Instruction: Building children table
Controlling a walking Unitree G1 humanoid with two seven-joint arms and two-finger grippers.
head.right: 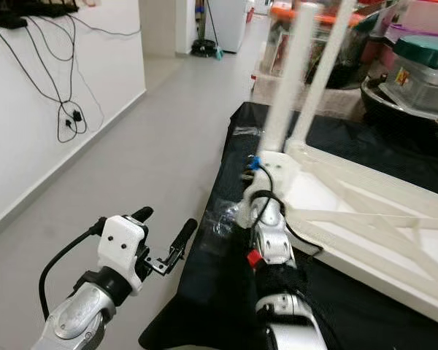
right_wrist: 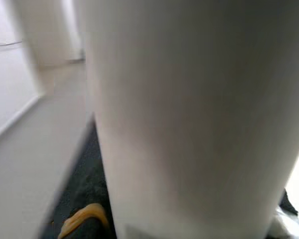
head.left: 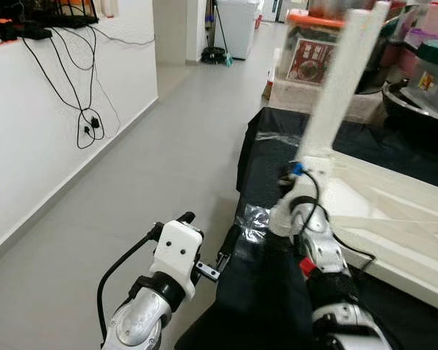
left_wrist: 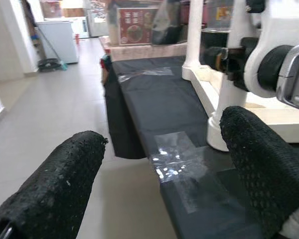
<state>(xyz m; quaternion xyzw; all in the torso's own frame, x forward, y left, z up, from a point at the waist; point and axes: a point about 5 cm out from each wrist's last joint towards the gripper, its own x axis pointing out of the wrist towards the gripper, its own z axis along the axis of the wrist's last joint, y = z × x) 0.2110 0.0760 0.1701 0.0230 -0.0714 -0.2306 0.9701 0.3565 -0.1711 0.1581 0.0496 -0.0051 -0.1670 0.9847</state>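
Left tool (head.right: 166, 235) gapes beside black cloth (head.right: 226, 240); no writing legible.

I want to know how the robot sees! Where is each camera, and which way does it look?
Left eye view: on the head, looking down at both arms and the white table top.
Right eye view: beside it, same scene.
Left wrist view: past the left gripper at the black cloth.
Right wrist view: pressed up to a table leg.

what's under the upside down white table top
The white plastic table top lies on a black cloth that covers the bench and hangs over its edge. Clear tape shows on the cloth near the corner. What lies beneath the cloth is hidden.
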